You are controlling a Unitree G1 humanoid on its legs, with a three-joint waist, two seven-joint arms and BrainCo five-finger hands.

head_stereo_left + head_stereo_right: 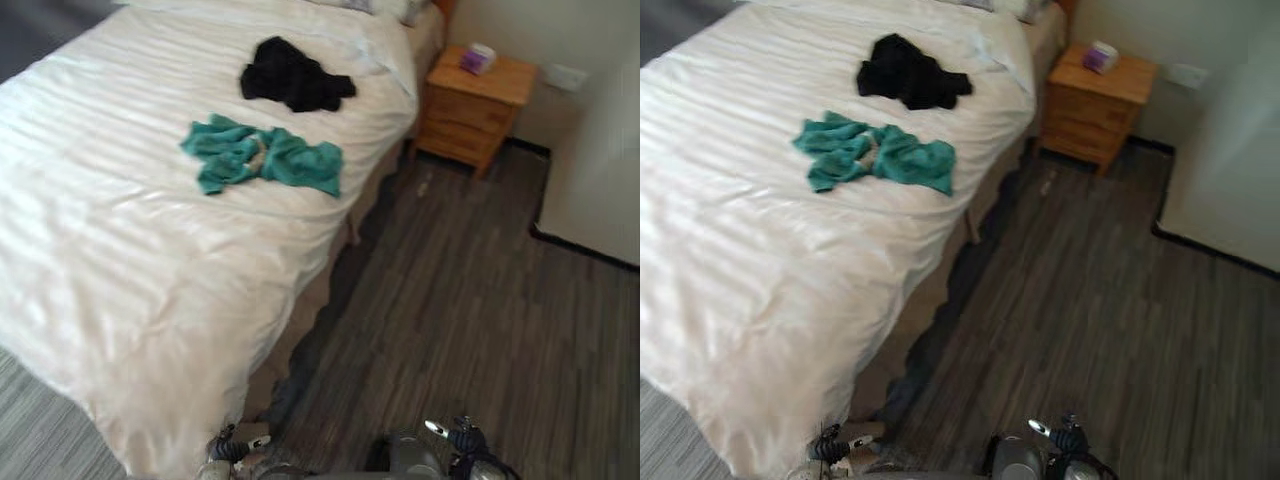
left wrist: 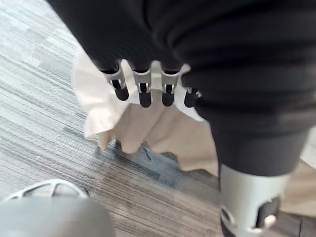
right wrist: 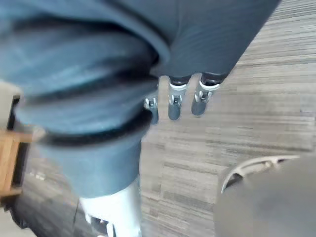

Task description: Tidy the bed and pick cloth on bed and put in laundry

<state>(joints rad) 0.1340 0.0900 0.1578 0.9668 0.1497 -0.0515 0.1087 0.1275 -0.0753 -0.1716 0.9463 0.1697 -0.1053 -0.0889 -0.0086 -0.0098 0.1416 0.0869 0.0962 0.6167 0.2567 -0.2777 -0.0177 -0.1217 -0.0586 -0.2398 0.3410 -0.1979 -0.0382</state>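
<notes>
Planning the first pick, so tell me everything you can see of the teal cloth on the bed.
The teal crumpled cloth lies loose on the white bed cover, towards the bed's right edge. It looks like soft fabric, bunched in two lumps joined by a narrow middle. It lies apart from the black crumpled cloth beyond it.

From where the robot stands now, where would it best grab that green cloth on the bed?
Probably the bunched folds at the end of the green cloth nearest the floor-side edge of the bed, reached from above on that side with the right robot hand. The cloth lies crumpled, not flat, so raised folds there offer something to pinch.
</notes>
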